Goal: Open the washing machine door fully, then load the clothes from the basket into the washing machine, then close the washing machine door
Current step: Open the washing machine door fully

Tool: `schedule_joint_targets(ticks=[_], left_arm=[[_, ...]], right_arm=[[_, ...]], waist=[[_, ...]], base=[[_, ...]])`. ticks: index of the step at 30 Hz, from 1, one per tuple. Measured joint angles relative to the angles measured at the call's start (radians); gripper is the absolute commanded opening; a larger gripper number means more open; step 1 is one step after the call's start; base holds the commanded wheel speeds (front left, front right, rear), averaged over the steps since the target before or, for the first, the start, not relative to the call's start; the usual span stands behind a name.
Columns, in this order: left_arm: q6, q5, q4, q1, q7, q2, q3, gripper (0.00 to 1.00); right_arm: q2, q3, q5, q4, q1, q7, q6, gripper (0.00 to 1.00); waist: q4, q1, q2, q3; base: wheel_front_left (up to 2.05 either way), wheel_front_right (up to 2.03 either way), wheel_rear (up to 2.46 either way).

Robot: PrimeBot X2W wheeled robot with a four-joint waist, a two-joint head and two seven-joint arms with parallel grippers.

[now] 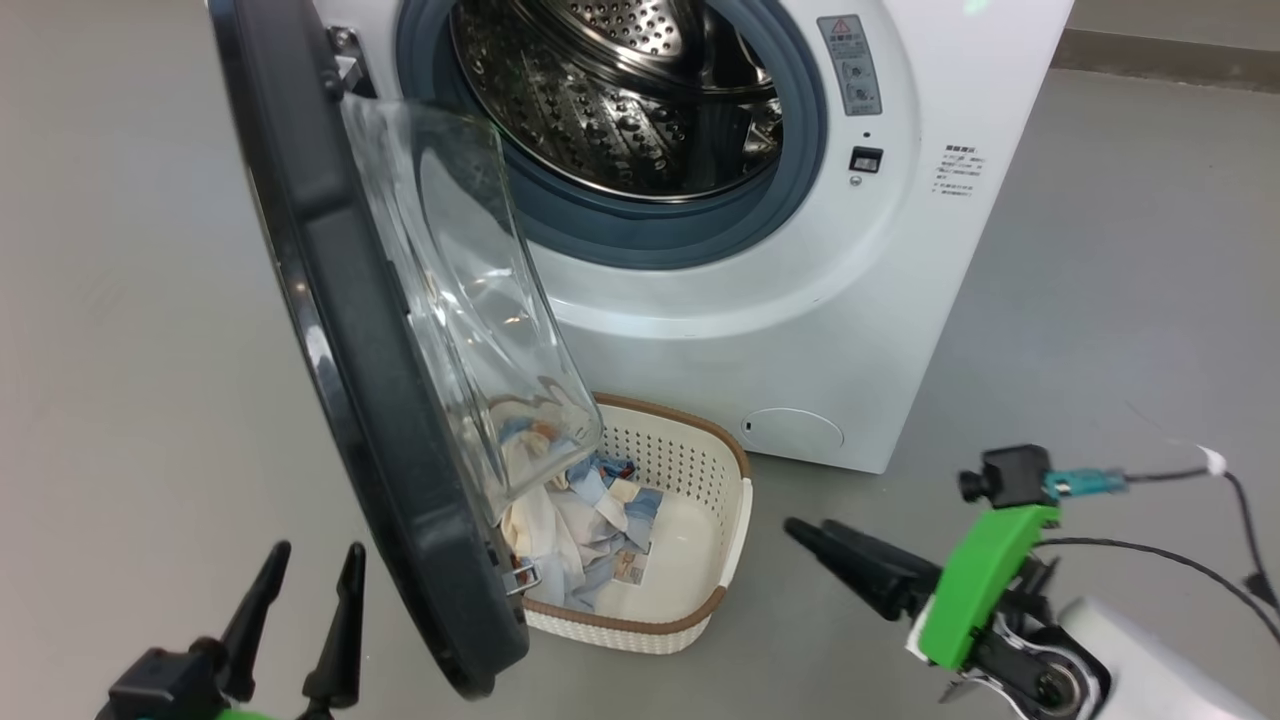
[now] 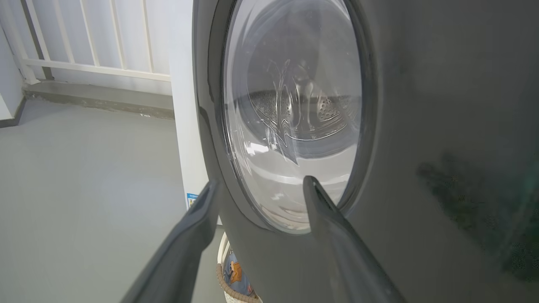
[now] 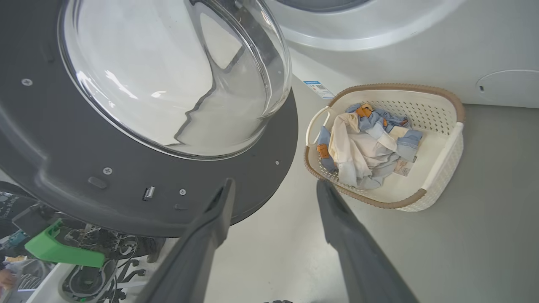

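Note:
The washing machine (image 1: 800,300) stands ahead with its steel drum (image 1: 610,110) exposed. Its door (image 1: 340,320) is swung out toward me, and the glass bowl (image 1: 470,300) faces the opening. Below the door, the basket (image 1: 735,470) sits on the floor against the machine, holding the clothes (image 1: 580,540), light-blue and cream. My left gripper (image 1: 318,550) is open just left of the door's outer face (image 2: 421,126), with nothing between its fingers. My right gripper (image 1: 808,526) is open and empty, to the right of the basket (image 3: 459,109), pointing at the floor between the door's edge (image 3: 63,176) and the clothes (image 3: 362,147).
Grey floor (image 1: 1100,300) surrounds the machine. A white railing (image 2: 92,46) and a low kerb run behind it on the left. A round service cap (image 1: 795,432) sits low on the front panel. Cables (image 1: 1180,560) trail from my right wrist.

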Motion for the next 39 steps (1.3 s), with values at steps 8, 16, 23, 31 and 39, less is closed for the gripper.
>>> schedule_joint_targets(ticks=[8,16,23,31,39], left_arm=[[0.000,0.000,0.001,0.012,0.000,-0.001,0.012,1.00],[0.000,0.006,0.005,0.012,0.000,-0.002,0.014,1.00],[0.000,0.006,0.007,0.012,0.000,-0.002,0.021,1.00],[0.000,0.007,0.007,0.011,0.000,-0.002,0.029,1.00],[0.000,0.007,0.007,0.011,0.000,-0.003,0.030,1.00]], right_arm=[[-0.047,0.039,-0.093,0.063,0.021,-0.204,0.000,1.00],[-0.066,0.127,-0.242,0.153,0.020,-0.420,0.000,1.00],[-0.027,-0.044,-0.460,0.156,0.032,-0.437,0.000,1.00],[0.072,-0.361,-0.767,0.057,0.205,-0.437,0.000,1.00],[0.144,-0.500,-0.930,-0.012,0.298,-0.438,0.000,1.00]], waist=[[-0.006,0.0000,0.0000,-0.006],[-0.001,0.0000,0.0000,-0.013],[0.002,0.0000,0.0000,-0.012],[0.005,0.0000,0.0000,-0.009],[0.007,0.0000,0.0000,-0.014]], base=[[0.00,0.00,0.00],[0.00,0.00,0.00],[0.00,0.00,0.00],[0.00,0.00,0.00],[0.00,0.00,0.00]])
